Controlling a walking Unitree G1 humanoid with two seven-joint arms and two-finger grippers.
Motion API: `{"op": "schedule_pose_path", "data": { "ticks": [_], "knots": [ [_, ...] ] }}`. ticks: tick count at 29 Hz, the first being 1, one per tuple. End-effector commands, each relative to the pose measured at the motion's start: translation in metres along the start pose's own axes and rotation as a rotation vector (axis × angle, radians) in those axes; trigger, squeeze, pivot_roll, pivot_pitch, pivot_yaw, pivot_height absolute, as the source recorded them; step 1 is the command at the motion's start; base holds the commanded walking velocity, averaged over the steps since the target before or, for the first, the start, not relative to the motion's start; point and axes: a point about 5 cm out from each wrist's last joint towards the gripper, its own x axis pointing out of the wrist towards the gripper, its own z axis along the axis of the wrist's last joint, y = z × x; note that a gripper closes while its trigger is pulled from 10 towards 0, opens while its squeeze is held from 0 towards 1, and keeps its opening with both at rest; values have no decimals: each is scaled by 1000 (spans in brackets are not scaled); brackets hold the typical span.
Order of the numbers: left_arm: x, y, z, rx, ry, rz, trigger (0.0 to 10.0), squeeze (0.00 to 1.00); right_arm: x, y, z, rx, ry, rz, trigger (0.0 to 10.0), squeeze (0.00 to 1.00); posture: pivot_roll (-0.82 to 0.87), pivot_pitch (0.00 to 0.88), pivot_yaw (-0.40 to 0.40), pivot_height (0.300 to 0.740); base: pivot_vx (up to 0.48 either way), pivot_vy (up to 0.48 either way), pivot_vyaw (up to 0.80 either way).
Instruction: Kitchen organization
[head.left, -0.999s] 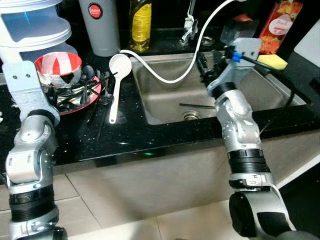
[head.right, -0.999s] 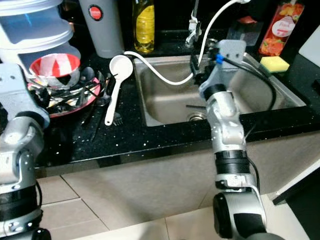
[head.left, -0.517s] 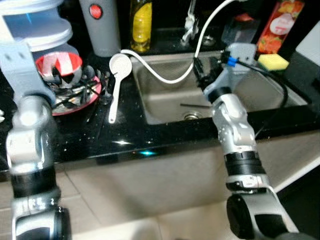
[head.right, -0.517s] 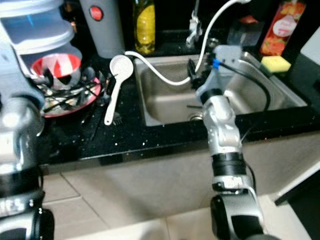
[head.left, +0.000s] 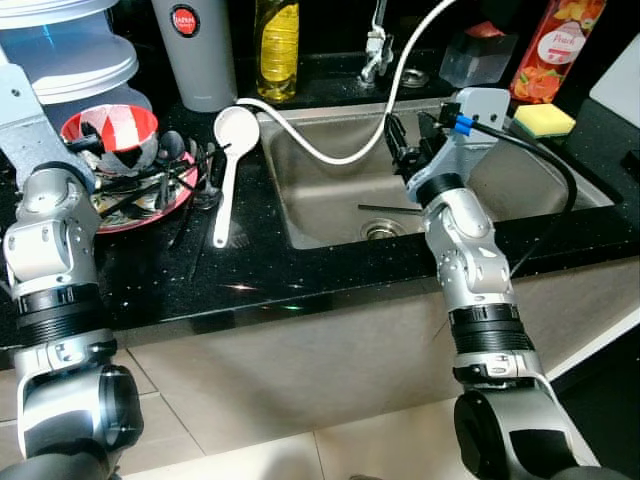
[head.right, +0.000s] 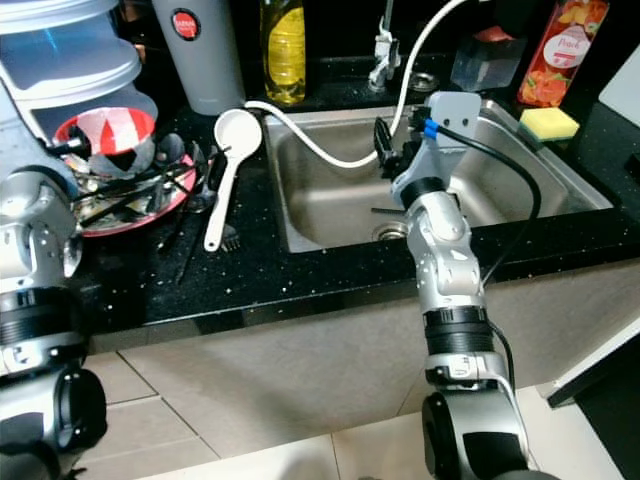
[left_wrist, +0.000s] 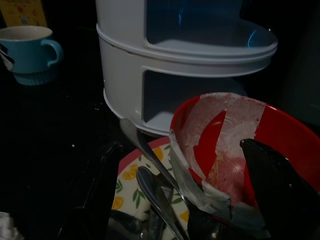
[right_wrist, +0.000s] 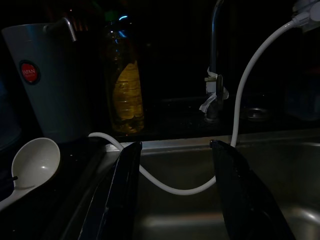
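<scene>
A red-and-white bowl (head.left: 110, 128) sits on a pink-rimmed plate (head.left: 180, 192) piled with dark utensils, left of the sink. My left gripper (left_wrist: 190, 200) hovers just above that plate, open, with one finger (left_wrist: 100, 195) over the plate's rim and the other by the bowl (left_wrist: 225, 145). A white ladle (head.left: 228, 165) lies on the black counter between plate and sink. My right gripper (head.left: 408, 140) hangs open and empty over the steel sink (head.left: 330, 200), facing the white hose (right_wrist: 165, 187). A thin dark utensil (head.left: 385, 209) lies near the drain.
A white stacked container (head.left: 70, 55), a grey jug (head.left: 195, 50) and a yellow bottle (head.left: 278, 50) line the back of the counter. At the right stand a yellow sponge (head.left: 543, 120) and a red carton (head.left: 555, 45). A blue mug (left_wrist: 30, 52) sits to the left of the container.
The head view shook and settled. My right gripper has stayed nearly still over the sink. My left forearm has moved forward and slightly left, its gripper still over the plate.
</scene>
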Motion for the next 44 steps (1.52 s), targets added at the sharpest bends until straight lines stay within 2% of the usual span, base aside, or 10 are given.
{"op": "schedule_pose_path", "data": {
  "ticks": [1,11,17,22,28,32,34,36,37,44],
  "knots": [
    [3,3,8,-7,-20,2,10000,0,-2,0,-1,2,-1,-1,10000,0,28,0,12,740,0,0,0],
    [32,3,3,-140,95,-37,10000,0,-2,5,-2,11,0,13,10000,0,25,0,12,740,0,0,0],
    [38,-2,3,-171,130,-62,10000,0,-4,4,-2,11,1,7,10000,0,12,8,25,740,0,0,0],
    [40,3,-11,-187,210,18,10000,0,-7,1,-3,9,5,-6,10000,0,9,14,30,740,0,0,0],
    [41,11,-33,-307,321,77,10000,0,-8,1,-3,9,5,-10,10000,0,8,16,31,740,0,0,0],
    [41,13,-38,-381,358,85,8157,0,-8,1,-3,10,7,-11,10000,0,12,16,29,740,0,0,0],
    [41,16,-39,-383,354,104,2980,0,-8,1,-4,11,8,-9,10000,0,17,14,26,740,0,0,0],
    [41,17,-39,-380,351,110,2980,0,-8,2,-4,12,8,-8,10000,0,17,14,25,740,0,0,0],
    [41,18,-38,-360,336,115,0,0,-7,2,-4,13,8,-6,10000,0,19,13,24,740,0,0,0],
    [43,15,-26,-208,205,105,0,0,-7,4,-4,16,9,0,10000,0,19,12,21,740,0,0,0]
  ]
}}
